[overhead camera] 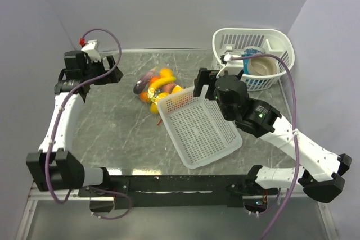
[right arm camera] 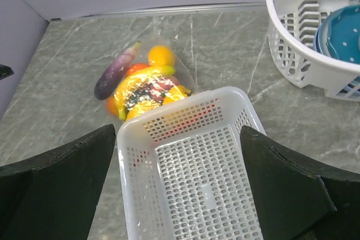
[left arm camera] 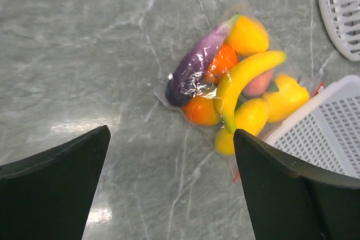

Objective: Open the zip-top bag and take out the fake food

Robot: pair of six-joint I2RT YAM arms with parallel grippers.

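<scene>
The zip-top bag (overhead camera: 157, 87) lies shut on the table's middle back, packed with fake food: a purple eggplant (left arm camera: 194, 66), a yellow banana (left arm camera: 247, 74), and orange and yellow fruits. The bag's near end touches the far rim of the white mesh basket (overhead camera: 199, 127), and its red strip shows through the mesh in the right wrist view. My left gripper (overhead camera: 112, 68) hangs open to the bag's left, well apart from it, with bare table between the fingers (left arm camera: 171, 133). Above the mesh basket, my right gripper (overhead camera: 207, 80) is also open and empty (right arm camera: 178, 130).
A round white slatted basket (overhead camera: 253, 54) holding a blue bowl (right arm camera: 343, 32) and a tan bowl (overhead camera: 263, 67) stands at the back right. Walls close in the left, back and right sides. The mesh basket (right arm camera: 180, 102) sits tilted just in front of the bag (right arm camera: 143, 85).
</scene>
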